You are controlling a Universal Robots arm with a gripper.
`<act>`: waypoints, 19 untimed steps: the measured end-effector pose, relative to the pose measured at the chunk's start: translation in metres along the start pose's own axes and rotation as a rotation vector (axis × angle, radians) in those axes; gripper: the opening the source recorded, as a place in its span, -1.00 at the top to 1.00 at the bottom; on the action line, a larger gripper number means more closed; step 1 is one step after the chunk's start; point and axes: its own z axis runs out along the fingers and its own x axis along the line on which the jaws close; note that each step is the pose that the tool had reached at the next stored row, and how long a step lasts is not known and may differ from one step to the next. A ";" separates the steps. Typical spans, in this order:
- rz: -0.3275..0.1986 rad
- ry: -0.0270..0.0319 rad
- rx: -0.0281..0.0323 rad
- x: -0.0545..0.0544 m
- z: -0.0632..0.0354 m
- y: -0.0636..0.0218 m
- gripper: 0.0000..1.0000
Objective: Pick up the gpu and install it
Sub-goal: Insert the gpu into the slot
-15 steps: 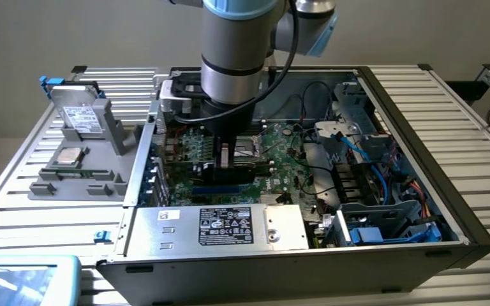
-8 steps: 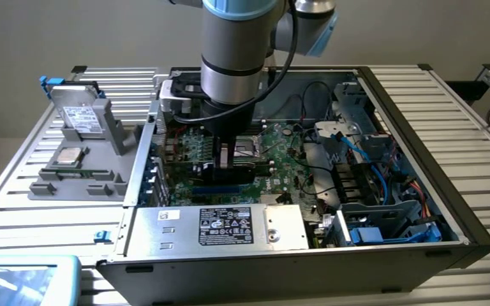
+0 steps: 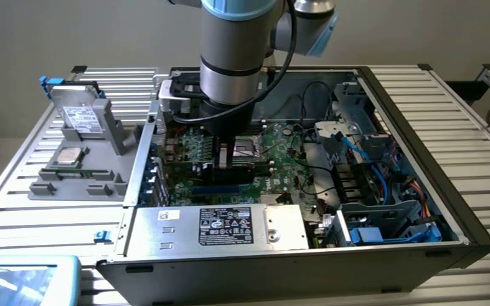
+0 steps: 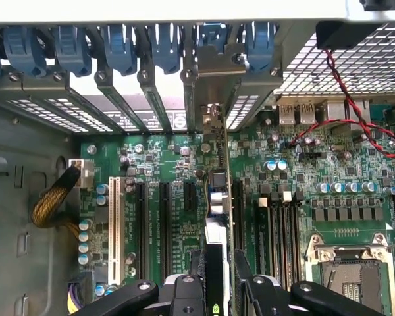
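My gripper (image 3: 228,159) reaches down inside the open computer case (image 3: 449,210), above the green motherboard (image 3: 292,162). It is shut on the gpu (image 3: 238,173), whose black cooler shows just under the fingers. In the wrist view the gpu (image 4: 218,197) appears edge-on as a thin card running from my gripper (image 4: 217,286) to its silver end bracket (image 4: 214,69) at the case's rear slot openings. The card stands upright over a black expansion slot (image 4: 238,217) on the motherboard (image 4: 303,191). I cannot tell whether its edge is seated in the slot.
Blue retention clips (image 4: 118,46) line the rear slot row. A white slot (image 4: 114,224) and the CPU socket (image 4: 342,270) flank the card. A silver power supply (image 3: 219,226) fills the case front. A hard drive (image 3: 81,118) stands on a grey fixture at the exterior view's left.
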 end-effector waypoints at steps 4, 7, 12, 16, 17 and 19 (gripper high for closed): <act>0.000 0.0000 0.0001 0.000 0.0000 0.0000 0.44; 0.000 0.0000 0.0013 0.000 0.0000 0.0000 0.44; 0.000 -0.0002 0.0076 0.000 0.0011 0.0010 0.44; 0.000 -0.0004 0.0078 0.000 0.0028 0.0013 0.44; 0.000 -0.0002 0.0077 0.000 0.0031 0.0013 0.44; 0.000 -0.0001 0.0076 0.000 0.0032 0.0014 0.44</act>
